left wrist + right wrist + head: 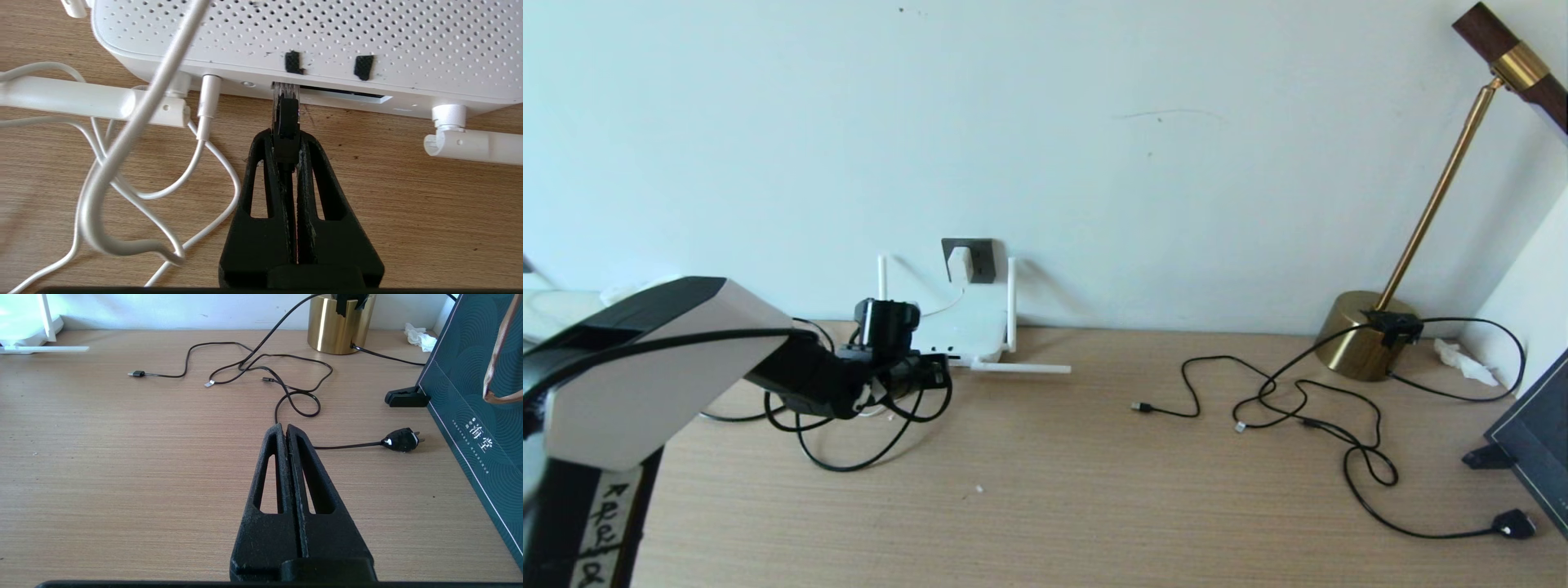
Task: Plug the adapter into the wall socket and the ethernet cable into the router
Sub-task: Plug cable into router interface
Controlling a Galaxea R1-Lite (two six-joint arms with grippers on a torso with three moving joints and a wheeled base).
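The white adapter [960, 263] sits in the dark grey wall socket [980, 260] on the wall behind the router [960, 331]. My left gripper [286, 136] is shut on the ethernet cable [286, 122], gripping its black plug. The plug's clear tip [284, 89] is at the mouth of a dark port slot on the router's [310, 36] edge. In the head view the left gripper [929, 369] stands right in front of the router, with black cable looping below it [849, 457]. My right gripper [284, 428] is shut and empty over bare table on the right side.
Thin white cords [122, 171] loop beside the router, one plugged in next to the ethernet port. A router antenna [1019, 368] lies flat on the table. Thin black cables [1298, 408], a brass lamp base [1364, 335], a black plug [402, 439] and a dark teal bag [482, 428] occupy the right.
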